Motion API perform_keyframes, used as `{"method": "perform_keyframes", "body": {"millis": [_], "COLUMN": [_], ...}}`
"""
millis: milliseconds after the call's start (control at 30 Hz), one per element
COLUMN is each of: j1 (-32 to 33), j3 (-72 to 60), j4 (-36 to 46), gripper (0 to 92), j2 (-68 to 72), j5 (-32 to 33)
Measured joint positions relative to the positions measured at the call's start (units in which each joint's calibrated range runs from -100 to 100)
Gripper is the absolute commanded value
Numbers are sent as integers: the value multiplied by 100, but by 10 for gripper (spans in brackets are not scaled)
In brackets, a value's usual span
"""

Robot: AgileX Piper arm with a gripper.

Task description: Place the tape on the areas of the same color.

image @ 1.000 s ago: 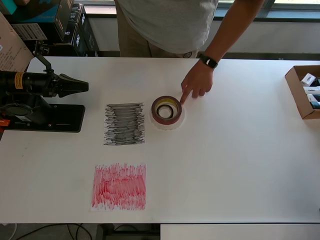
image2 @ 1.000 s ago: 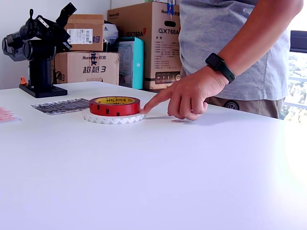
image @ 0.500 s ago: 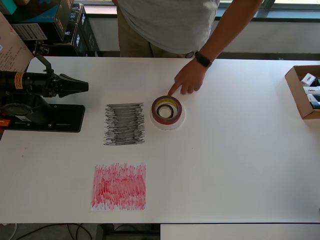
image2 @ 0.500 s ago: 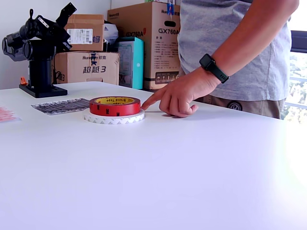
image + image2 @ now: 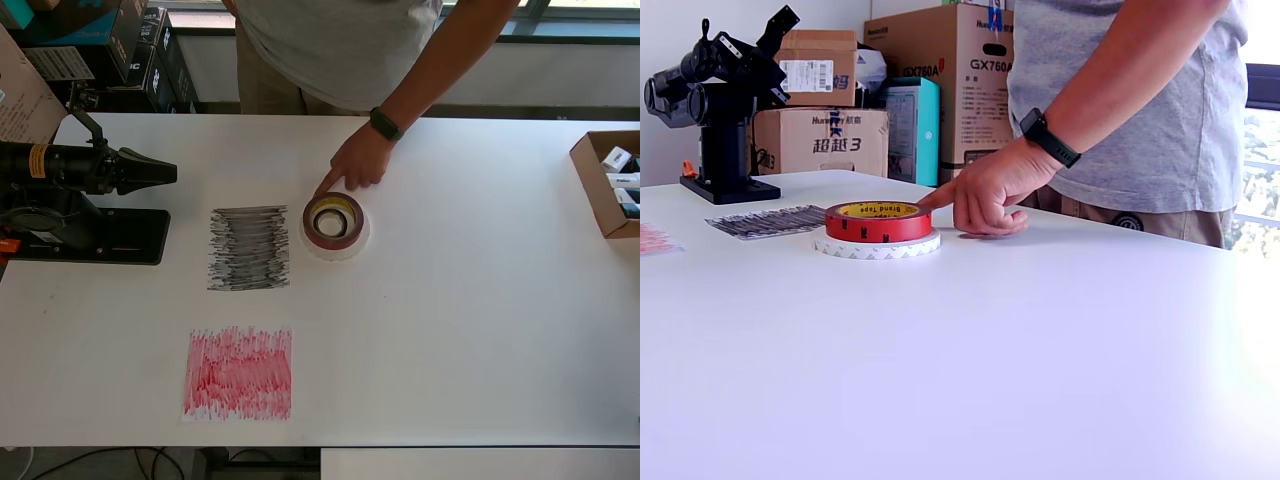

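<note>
A wide dark-red tape ring [image 5: 347, 227] lies stacked on a wide whitish ring [image 5: 336, 250] in the middle of the table. A smaller black ring [image 5: 328, 212] seems to sit inside the red ring's hole. The stack also shows in the exterior view, red roll [image 5: 878, 221] over whitish roll [image 5: 877, 246]. A black-grey scribbled patch [image 5: 249, 248] lies just to the overhead view's left of the stack. A red patch [image 5: 238, 373] lies nearer the front edge. My gripper [image 5: 168, 172] looks shut and empty, far to the left of the stack.
A person's hand [image 5: 352, 162] rests a fingertip on the far rim of the red ring. The arm's black base [image 5: 95, 236] stands at the overhead view's left. An open cardboard box [image 5: 592, 188] sits at the right edge. Cartons [image 5: 940, 90] stand behind the table.
The person's hand slid along the far side of the stack toward the overhead view's left. The rolls and my arm have not moved.
</note>
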Motion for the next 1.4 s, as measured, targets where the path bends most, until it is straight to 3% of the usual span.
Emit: {"method": "perform_keyframes", "body": {"millis": [1400], "j1": [0], "j3": [-79], "j4": [0], "gripper": [2], "j2": [0], "j5": [-20]}}
